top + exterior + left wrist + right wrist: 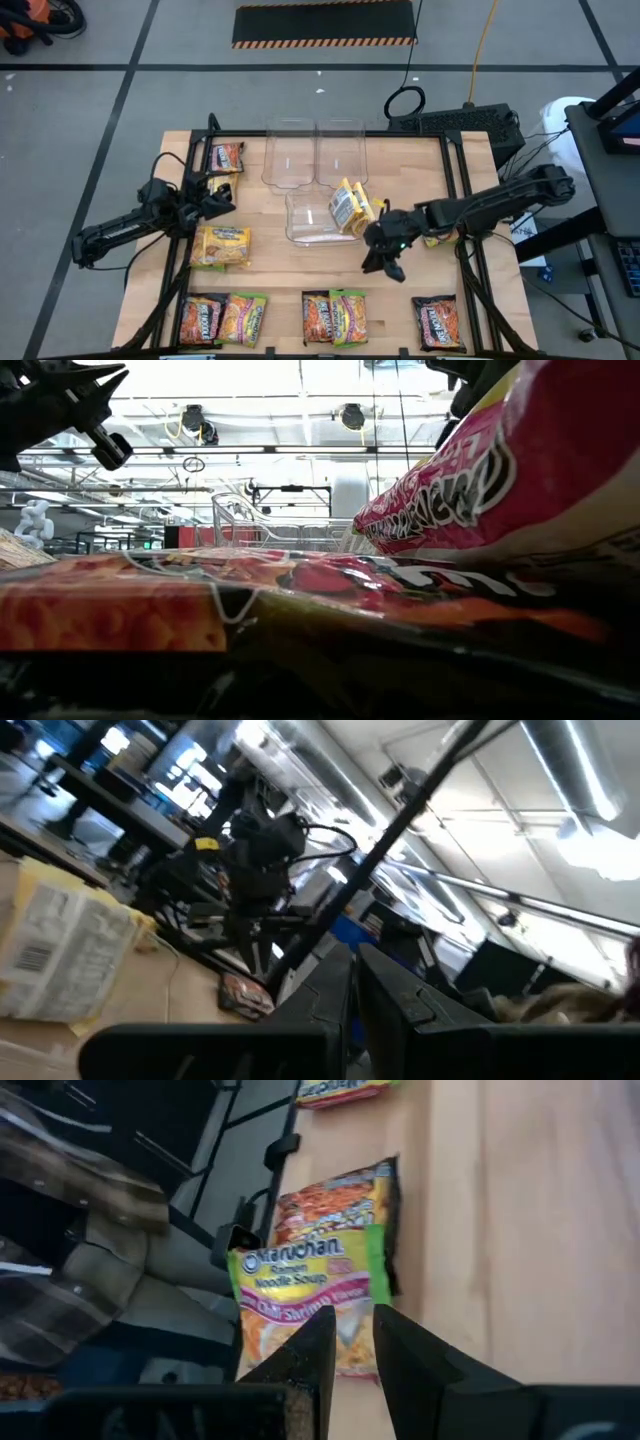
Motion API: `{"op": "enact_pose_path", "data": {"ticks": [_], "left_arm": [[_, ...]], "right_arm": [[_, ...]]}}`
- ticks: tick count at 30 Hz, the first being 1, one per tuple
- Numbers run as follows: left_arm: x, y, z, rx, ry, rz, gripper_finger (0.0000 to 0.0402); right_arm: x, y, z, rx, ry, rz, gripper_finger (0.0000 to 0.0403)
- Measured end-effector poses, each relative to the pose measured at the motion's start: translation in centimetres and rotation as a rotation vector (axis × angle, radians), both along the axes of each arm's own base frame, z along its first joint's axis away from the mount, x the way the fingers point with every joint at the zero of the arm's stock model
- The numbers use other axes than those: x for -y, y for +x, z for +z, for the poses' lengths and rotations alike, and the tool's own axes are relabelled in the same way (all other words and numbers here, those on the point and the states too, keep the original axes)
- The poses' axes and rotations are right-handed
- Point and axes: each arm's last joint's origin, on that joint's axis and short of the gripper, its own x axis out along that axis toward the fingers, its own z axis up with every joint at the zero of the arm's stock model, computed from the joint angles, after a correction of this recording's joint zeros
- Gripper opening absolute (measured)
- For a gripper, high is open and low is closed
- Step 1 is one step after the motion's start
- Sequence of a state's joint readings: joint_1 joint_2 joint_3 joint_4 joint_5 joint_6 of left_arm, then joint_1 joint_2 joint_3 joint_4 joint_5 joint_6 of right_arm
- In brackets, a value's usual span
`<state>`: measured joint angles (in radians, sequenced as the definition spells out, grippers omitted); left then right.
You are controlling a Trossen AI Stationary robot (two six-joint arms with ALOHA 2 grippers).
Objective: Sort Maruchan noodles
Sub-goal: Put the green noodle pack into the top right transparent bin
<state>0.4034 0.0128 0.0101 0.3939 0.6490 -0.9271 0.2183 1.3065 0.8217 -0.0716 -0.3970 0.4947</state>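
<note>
Maruchan noodles packets lie flat on the wooden table (400,160). A dark one (227,157) is at the far left and a yellow one (222,246) at the left. Along the near edge lie an orange-red one (200,318), lime-green ones (246,318) (349,314) and dark ones (318,316) (437,320). Yellow packets (350,205) stand tilted in a clear bin (305,225). My right gripper (383,262) hovers open above the bare table. In its wrist view the fingers (352,1350) point at a lime-green packet (310,1290) lying on a dark one (335,1200). My left gripper (222,195) is raised at the left, shut and empty (356,995).
Two more clear bins (288,152) (342,150) stand side by side at the far edge. A yellow packet (437,238) lies partly under my right arm. A person's plaid sleeve (60,1230) shows beyond the table's near edge. Black frame rails (465,200) run along both sides.
</note>
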Motion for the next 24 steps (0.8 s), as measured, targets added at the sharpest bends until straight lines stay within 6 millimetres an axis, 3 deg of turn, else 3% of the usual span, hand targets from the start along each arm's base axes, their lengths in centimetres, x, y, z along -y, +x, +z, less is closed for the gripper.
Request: {"op": "enact_pose_path", "data": {"ticks": [5,14,19,24], "left_arm": [[0.0,0.0,0.0,0.000,0.007,-0.006,0.0026],[0.0,0.0,0.0,0.009,0.035,0.006,0.0026],[0.0,0.0,0.0,0.010,0.039,0.008,0.0026],[0.0,0.0,0.0,0.010,0.040,0.007,0.0026]], "right_arm": [[-1.9,0.7,0.1,0.021,-0.029,0.084,0.0067],[-4.0,-0.5,-1.1,0.021,-0.230,0.243,0.0067],[-4.6,-0.8,-1.2,0.041,-0.344,0.189,0.0067],[-5.5,-0.6,-1.7,0.017,-0.344,0.083,0.0067]]}}
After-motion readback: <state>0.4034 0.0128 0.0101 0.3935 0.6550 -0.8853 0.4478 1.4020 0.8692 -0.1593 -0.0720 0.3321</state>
